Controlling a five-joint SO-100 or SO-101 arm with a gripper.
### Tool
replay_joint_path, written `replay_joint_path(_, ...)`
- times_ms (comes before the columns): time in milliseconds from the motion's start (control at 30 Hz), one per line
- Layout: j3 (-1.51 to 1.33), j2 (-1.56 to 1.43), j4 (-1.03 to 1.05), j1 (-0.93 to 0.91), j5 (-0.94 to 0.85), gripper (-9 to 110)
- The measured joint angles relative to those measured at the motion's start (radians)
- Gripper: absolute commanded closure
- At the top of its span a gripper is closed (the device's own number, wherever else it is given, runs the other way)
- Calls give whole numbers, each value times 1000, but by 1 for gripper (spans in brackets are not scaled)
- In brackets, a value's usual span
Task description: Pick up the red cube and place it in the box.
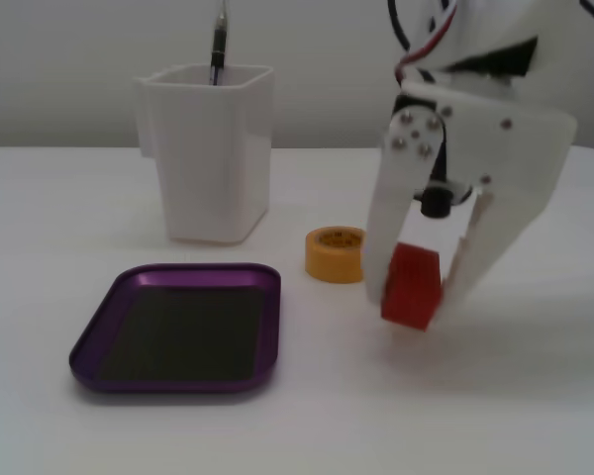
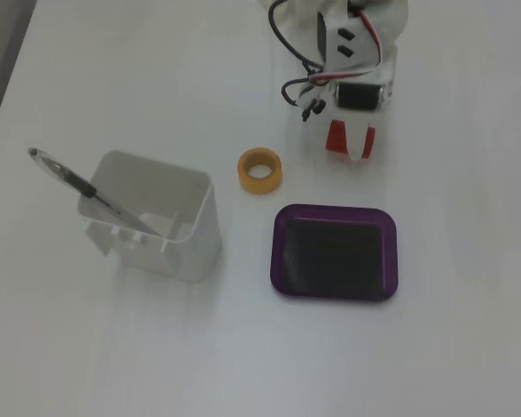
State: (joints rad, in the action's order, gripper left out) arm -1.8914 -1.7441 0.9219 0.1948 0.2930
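The red cube (image 1: 412,285) sits tilted between the two white fingers of my gripper (image 1: 416,297), which is shut on it and holds it low, close to the table. I cannot tell whether it touches the table. In the other fixed view the red cube (image 2: 336,137) shows partly under a white finger of the gripper (image 2: 352,149). The purple box (image 1: 92,339) lies flat on the white table, left of the gripper in this view, with nothing on its dark inside. In the view from above the box (image 2: 279,252) lies just below the gripper.
A yellow tape roll (image 1: 335,254) lies next to the gripper, between it and a tall white square cup (image 1: 213,158) that holds a pen (image 1: 219,45). From above, the roll (image 2: 259,170) sits left of the cube and the cup (image 2: 156,226) left of the box.
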Motion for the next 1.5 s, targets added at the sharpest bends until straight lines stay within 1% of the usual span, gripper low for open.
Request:
replay_joint_path(200,5,-227,-2,-3,-186,102)
replay_joint_path(300,5,-285,-81,-3,-285,102)
replay_joint_path(400,5,-278,-181,-3,-354,102)
replay_joint_path(500,6,-204,-255,-3,-383,102)
replay_joint_path(633,43,-8,-322,-3,-387,102)
replay_joint_path(833,235,261,-347,-3,-387,102)
replay_joint_path(1000,402,423,-347,-3,-387,102)
replay_joint_path(1167,482,526,-347,-8,-387,102)
replay_joint_path(1300,492,586,-353,-55,-387,102)
replay_joint_path(1500,499,601,-356,-86,-387,102)
